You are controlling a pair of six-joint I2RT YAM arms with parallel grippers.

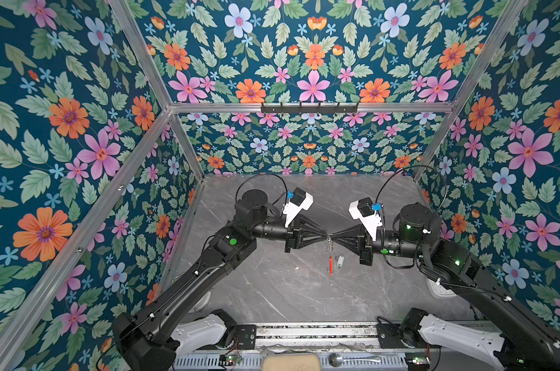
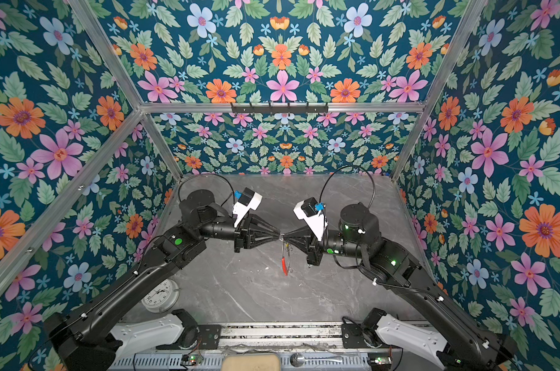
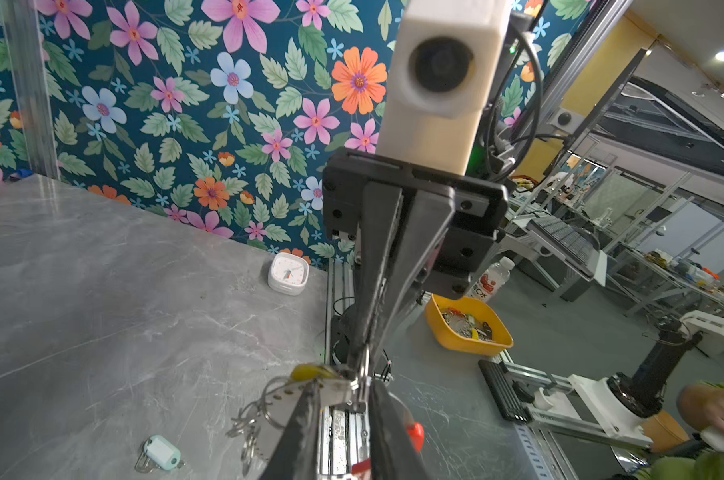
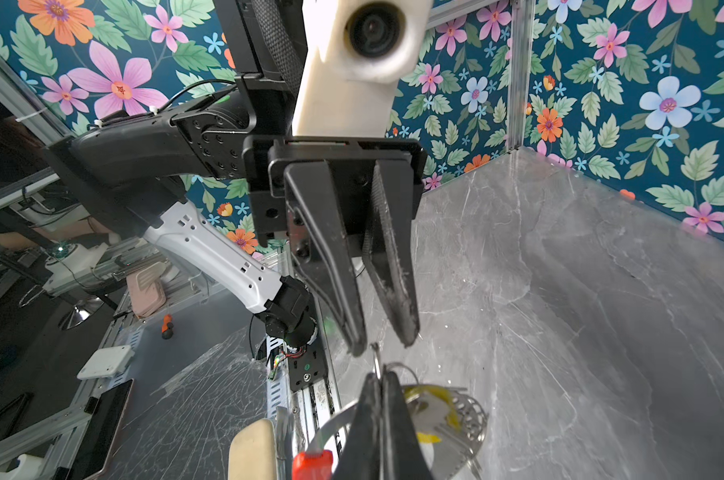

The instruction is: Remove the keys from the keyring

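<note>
Both grippers meet tip to tip above the middle of the table in both top views. My right gripper (image 4: pixel 380 376) is shut on a small silver ring (image 4: pixel 376 355) of the keyring. The keyring's hoop hangs below, showing its red section (image 1: pixel 330 265) (image 2: pixel 284 265). A key with a yellow tag (image 3: pixel 310 370) (image 4: pixel 430 392) hangs at that ring. My left gripper (image 3: pixel 343 395) (image 4: pixel 383 345) stands narrowly open, its tips on either side of the ring's edge. A key with a pale tag (image 1: pixel 340 260) (image 3: pixel 160 453) lies loose on the table.
A square white clock (image 3: pixel 288 272) stands by the right wall and a round clock (image 2: pixel 160 295) lies under the left arm. An orange bin (image 3: pixel 468 328) of metal parts sits off the table. A spoon (image 1: pixel 352 358) and a beige pad (image 1: pixel 291 363) lie at the front rail.
</note>
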